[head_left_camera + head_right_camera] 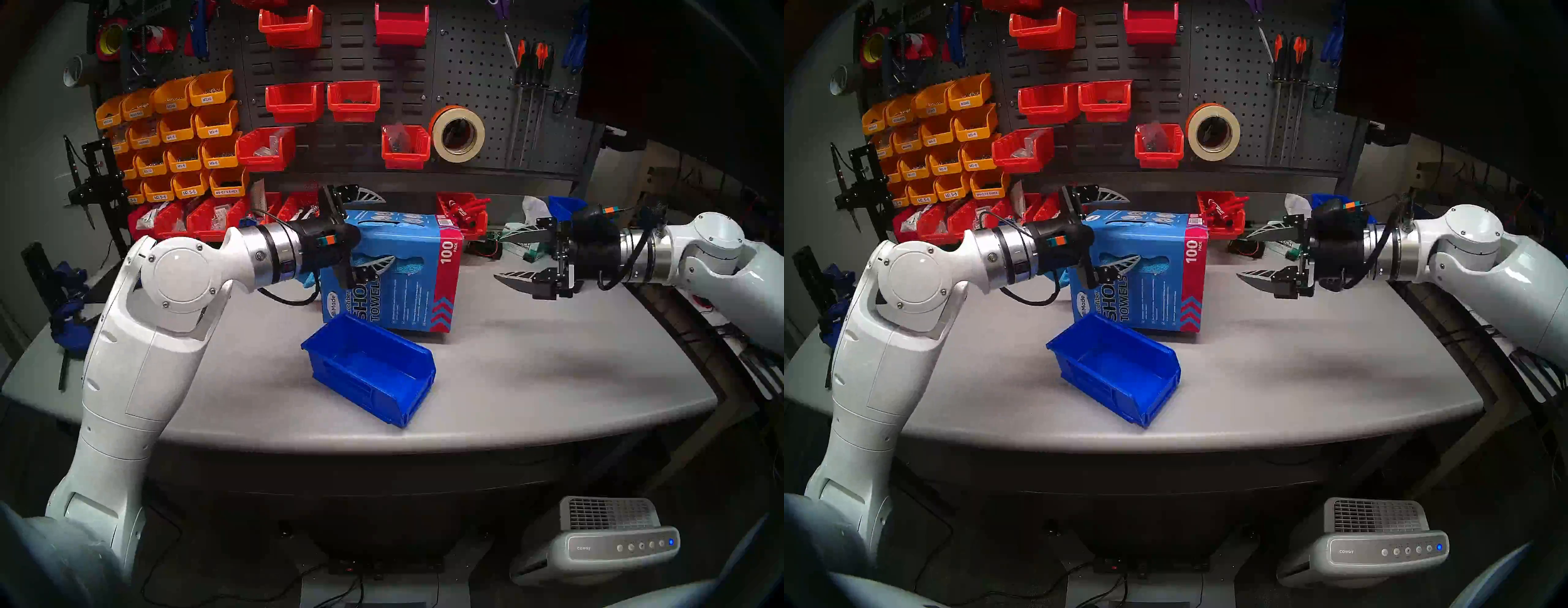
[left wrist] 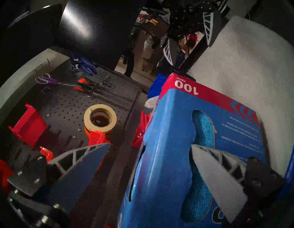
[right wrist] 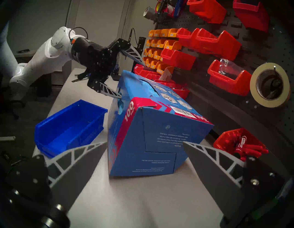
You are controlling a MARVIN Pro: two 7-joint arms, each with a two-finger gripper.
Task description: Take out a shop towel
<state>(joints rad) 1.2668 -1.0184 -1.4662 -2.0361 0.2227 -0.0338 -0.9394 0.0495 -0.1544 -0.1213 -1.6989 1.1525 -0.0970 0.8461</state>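
Observation:
A blue "Shop Towels" carton (image 1: pixel 407 297) (image 1: pixel 1157 297) (image 3: pixel 159 143) stands mid-table. The light-blue shop towel (image 1: pixel 401 266) (image 2: pixel 205 127) (image 3: pixel 120 105) shows in the carton's front slot. More blue cloth (image 1: pixel 307 278) peeks out under my left wrist. My left gripper (image 1: pixel 388 229) (image 1: pixel 1132 228) (image 2: pixel 151 144) is open wide across the carton's upper left edge. One finger is over the top and the other lies in front of the slot, against the towel. My right gripper (image 1: pixel 500 258) (image 1: pixel 1244 254) (image 3: pixel 144 142) hangs open and empty to the carton's right.
An empty blue bin (image 1: pixel 373 395) (image 1: pixel 1119 395) (image 3: pixel 68 127) sits just in front of the carton. Red bins (image 1: pixel 462 212) line the table's back edge under the pegboard. A tape roll (image 1: pixel 458 133) hangs on that pegboard. Clutter sits at the back right.

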